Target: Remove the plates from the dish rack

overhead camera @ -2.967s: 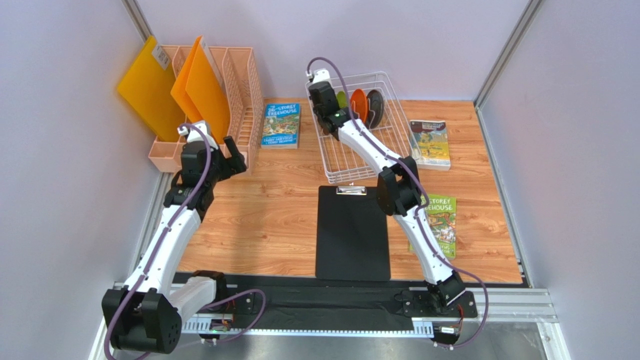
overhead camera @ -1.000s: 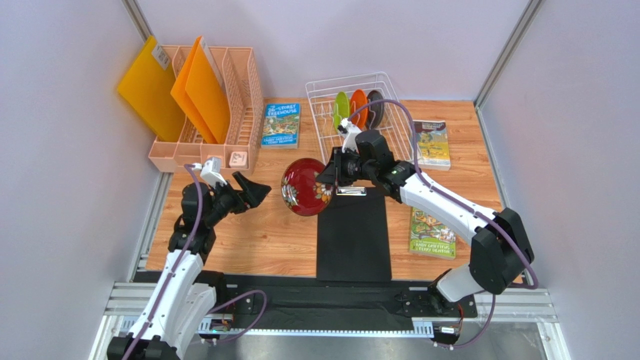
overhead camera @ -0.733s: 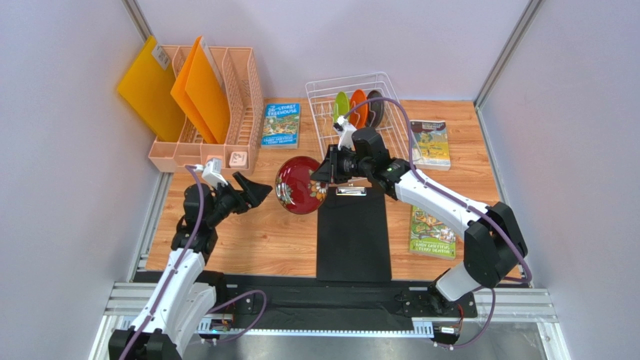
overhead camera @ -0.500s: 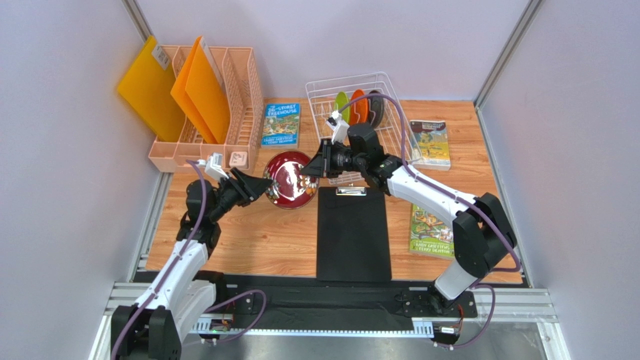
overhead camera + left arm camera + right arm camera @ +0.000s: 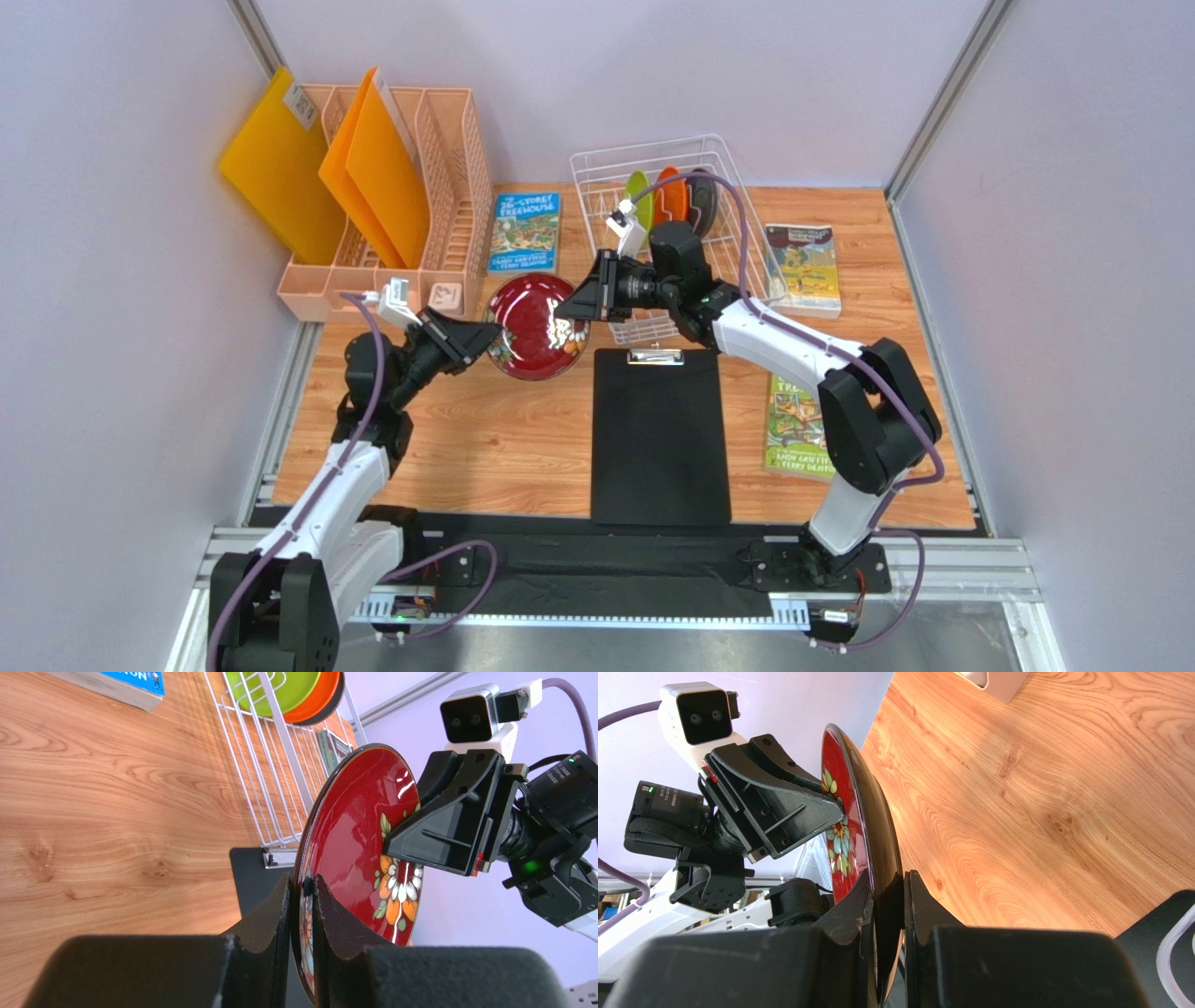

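Note:
The dark red floral plate [image 5: 537,326] hangs roughly flat above the table, left of the dish rack [image 5: 603,175]. My left gripper [image 5: 484,343] is shut on its left rim. The right gripper [image 5: 589,297] is shut on the opposite rim. In the left wrist view the left gripper [image 5: 303,885] pinches the red plate [image 5: 358,826]. From the right wrist, the right gripper [image 5: 889,882] clamps the plate's edge [image 5: 878,833]. A lime green plate [image 5: 638,189], an orange plate [image 5: 666,189] and a dark plate [image 5: 697,196] stand in the rack, partly hidden by the right arm.
A peach mesh file holder [image 5: 435,182] with orange folders stands at the back left. A blue book [image 5: 523,231] lies beside it. A black clipboard [image 5: 659,434] lies in the middle. Two books [image 5: 801,266] [image 5: 795,427] lie at the right.
The right arm carried the red plate out of the dish rack. The left gripper met it and shut on its rim. Both grippers now hold the plate.

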